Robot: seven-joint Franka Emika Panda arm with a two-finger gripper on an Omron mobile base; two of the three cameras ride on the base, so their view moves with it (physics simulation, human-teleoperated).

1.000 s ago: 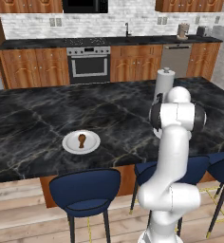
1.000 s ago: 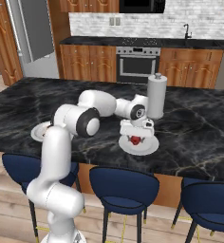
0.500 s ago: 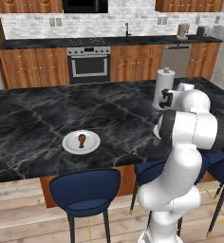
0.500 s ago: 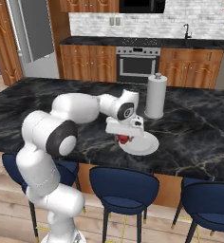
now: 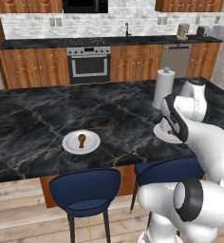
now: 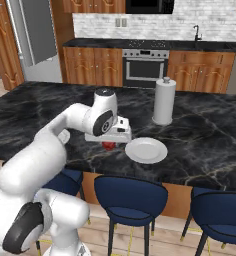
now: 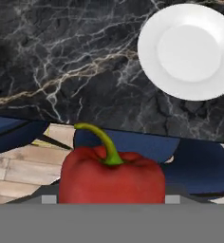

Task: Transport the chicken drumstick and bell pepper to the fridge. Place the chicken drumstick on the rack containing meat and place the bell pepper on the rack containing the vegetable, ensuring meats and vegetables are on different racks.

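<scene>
The red bell pepper (image 7: pixel 111 182) with its curved green stem sits between my gripper's fingers (image 7: pixel 110 199), held over the counter's front edge above the blue stools. In the right base view my gripper (image 6: pixel 110 142) is shut on the bell pepper (image 6: pixel 109 146), just left of an empty white plate (image 6: pixel 146 150). The golden-brown chicken drumstick (image 5: pixel 81 139) lies on another white plate (image 5: pixel 80 148) far to the left on the counter. The light-grey fridge (image 6: pixel 37 35) stands at the back left, door shut, so its racks, meat and vegetable are hidden.
A white paper towel roll (image 6: pixel 164 101) stands upright behind the empty plate (image 7: pixel 192 50). Blue stools (image 6: pixel 130 197) line the black marble island's (image 6: pixel 205 125) near edge. An oven (image 5: pixel 89 66) and wooden cabinets run along the back wall.
My gripper lifted the bell pepper off the white plate and swung it left and toward the counter's front edge; the plate is now bare. The drumstick has not moved.
</scene>
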